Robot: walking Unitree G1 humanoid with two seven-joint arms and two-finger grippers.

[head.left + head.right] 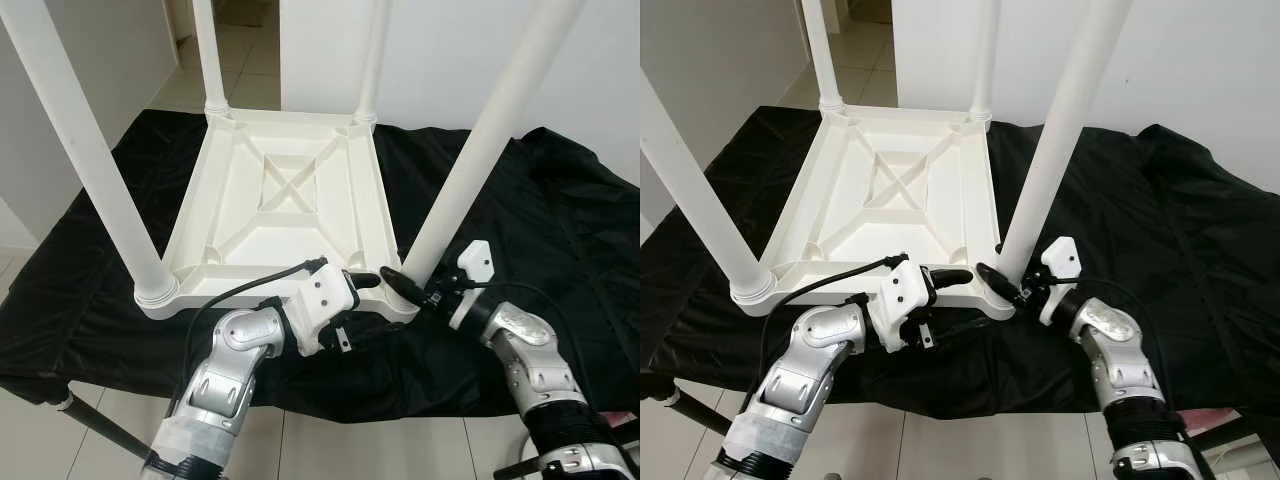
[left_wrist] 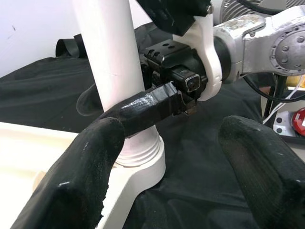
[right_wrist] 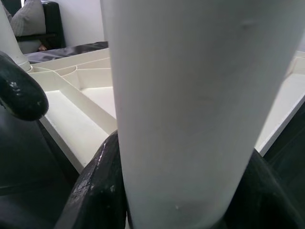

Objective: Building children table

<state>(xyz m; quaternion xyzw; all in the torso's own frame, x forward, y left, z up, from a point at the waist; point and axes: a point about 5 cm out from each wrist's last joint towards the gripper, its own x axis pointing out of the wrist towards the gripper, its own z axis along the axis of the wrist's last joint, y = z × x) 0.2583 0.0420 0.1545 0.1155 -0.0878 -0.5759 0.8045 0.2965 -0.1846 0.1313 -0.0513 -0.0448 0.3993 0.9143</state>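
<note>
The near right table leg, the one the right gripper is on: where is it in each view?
Left eye: near right leg, slanting up from the tabletop corner.
Right eye: right of centre.
Left wrist: upright post, right gripper across it.
Right wrist: the wide column up close.
Shared landmark: the right gripper at its base.

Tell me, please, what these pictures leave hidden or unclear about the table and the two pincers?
- Tops of all four legs: cut off by the upper edge in the eye views, e.g. the near right leg.
- Tabletop face: it lies upside down on the black cloth.
- Right pincer fingertips: behind the leg in the right wrist view.
- Left pincer: open, but contact with the tabletop unclear.
</note>
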